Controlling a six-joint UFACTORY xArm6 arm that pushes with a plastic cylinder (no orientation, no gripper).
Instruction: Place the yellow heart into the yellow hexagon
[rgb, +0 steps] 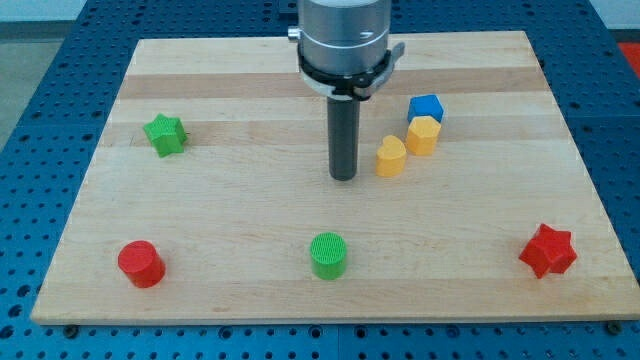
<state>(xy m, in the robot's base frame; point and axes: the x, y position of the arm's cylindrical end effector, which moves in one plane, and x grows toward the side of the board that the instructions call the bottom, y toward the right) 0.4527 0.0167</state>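
My tip (344, 177) just left of yellow heart (391, 157), yellow hexagon (423, 135) beyond

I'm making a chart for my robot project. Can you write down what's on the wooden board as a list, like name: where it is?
my tip: near the board's middle, just to the view's left of the yellow heart, small gap
yellow heart: right of centre, close beside the yellow hexagon
yellow hexagon: up and right of the heart, against the blue cube
blue cube: just above the hexagon
green star: view's left
red cylinder: bottom left
green cylinder: bottom middle
red star: bottom right
wooden board: holds everything
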